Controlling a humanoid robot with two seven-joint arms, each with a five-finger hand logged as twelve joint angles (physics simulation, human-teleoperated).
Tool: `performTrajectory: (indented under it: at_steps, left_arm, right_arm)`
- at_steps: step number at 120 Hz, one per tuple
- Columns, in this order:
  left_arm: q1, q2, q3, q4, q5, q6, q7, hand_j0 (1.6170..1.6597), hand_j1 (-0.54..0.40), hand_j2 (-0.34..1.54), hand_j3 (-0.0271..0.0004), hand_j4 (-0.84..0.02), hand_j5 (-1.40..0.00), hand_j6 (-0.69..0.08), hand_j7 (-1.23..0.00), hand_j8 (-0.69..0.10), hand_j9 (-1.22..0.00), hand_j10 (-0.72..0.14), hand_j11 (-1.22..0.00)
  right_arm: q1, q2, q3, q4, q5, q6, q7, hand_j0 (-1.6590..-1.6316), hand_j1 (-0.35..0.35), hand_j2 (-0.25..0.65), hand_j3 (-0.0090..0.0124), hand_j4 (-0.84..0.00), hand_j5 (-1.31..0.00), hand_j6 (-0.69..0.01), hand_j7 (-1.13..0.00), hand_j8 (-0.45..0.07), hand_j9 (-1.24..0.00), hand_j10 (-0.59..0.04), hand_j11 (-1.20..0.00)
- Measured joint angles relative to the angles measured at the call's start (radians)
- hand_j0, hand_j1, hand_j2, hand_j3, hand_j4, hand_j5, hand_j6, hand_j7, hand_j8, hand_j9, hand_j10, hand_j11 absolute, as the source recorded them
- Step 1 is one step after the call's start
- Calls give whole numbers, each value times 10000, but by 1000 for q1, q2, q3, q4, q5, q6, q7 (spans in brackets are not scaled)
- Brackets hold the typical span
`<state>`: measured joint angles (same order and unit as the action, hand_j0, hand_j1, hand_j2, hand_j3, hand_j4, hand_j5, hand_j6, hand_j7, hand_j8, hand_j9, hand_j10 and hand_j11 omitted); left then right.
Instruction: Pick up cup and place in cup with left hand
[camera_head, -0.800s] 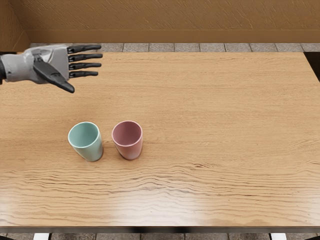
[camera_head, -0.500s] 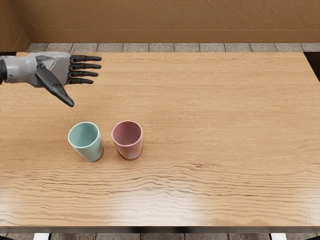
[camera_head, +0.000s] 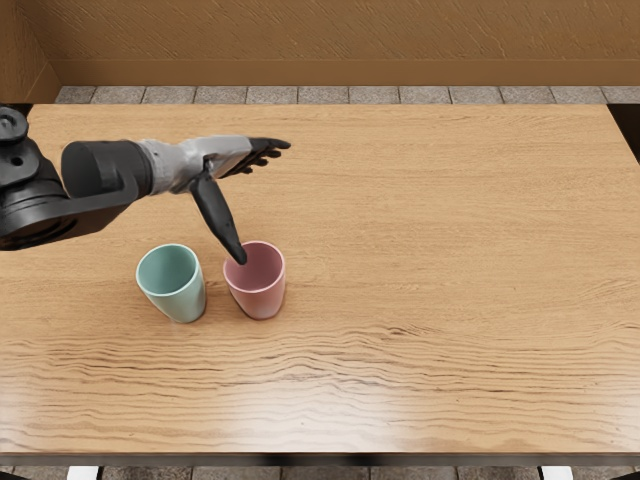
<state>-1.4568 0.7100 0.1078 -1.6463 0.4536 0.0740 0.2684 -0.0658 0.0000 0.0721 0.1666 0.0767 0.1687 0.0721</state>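
Your left hand (camera_head: 208, 163) has swung in, now just beyond tapered pink plastic-looking cup (camera_head: 260, 294). Hand empty, fingers extended, thumb angled toward pink cup. Tapered teal plastic-looking cup (camera_head: 179, 297) just left of pink cup. Both upright; you likely ease palm down, nearward.

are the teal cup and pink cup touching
Apart. The head view shows a strip of table between the teal cup and the pink cup, from rims to bases.
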Motion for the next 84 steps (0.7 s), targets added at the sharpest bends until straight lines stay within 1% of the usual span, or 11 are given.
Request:
performTrajectory:
  at_steps: [10,20,28,41,59,78,84]
  left_arm:
    - [-2,-19,69,-43,11,87,0,16581,3118,69,0,-328,-411,-334,-410,-333,-409,-327,-408]
    - [2,-20,113,-72,17,151,0,16581,2893,108,0,-515,-655,-520,-654,-519,-653,-514,-652]
    - [7,-29,137,-87,19,185,0,16581,2656,148,0,-712,-913,-717,-912,-717,-911,-711,-911]
    - [13,-51,158,-102,21,208,1,16581,2263,215,0,-1038,-1338,-1043,-1338,-1043,-1337,-1038,-1337]
    - [19,-56,177,-108,22,246,2,16581,1256,380,0,-1876,-2431,-1882,-2431,-1881,-2431,-1875,-2431]
    - [21,-54,184,-109,21,260,3,16565,1256,63,0,-2429,-3367,-2427,-3377,-2418,-3390,-2406,-3404]
    - [21,-49,185,-109,21,262,2,16562,1169,-373,0,-2527,-3547,-2523,-3561,-2513,-3578,-2498,-3596]
  right_arm:
    - [0,0,0,0,0,0,0,-16581,-3310,-31,0,-151,-195,-151,-195,-151,-195,-151,-195]
    - [0,0,0,0,0,0,0,-16581,-3310,-31,0,-151,-195,-151,-195,-151,-195,-151,-195]
    - [0,0,0,0,0,0,0,-16581,-3310,-31,0,-152,-195,-152,-195,-151,-195,-151,-195]
    - [0,0,0,0,0,0,0,-16581,-3310,-31,0,-152,-195,-152,-195,-151,-195,-151,-195]
    - [0,0,0,0,0,0,0,-16581,-3310,-31,0,-152,-195,-152,-195,-151,-195,-151,-195]
    - [0,0,0,0,0,0,0,-16581,-3310,-31,0,-152,-195,-152,-195,-152,-195,-151,-195]
    - [0,0,0,0,0,0,0,-16581,-3310,-31,0,-152,-195,-152,-195,-152,-195,-151,-195]
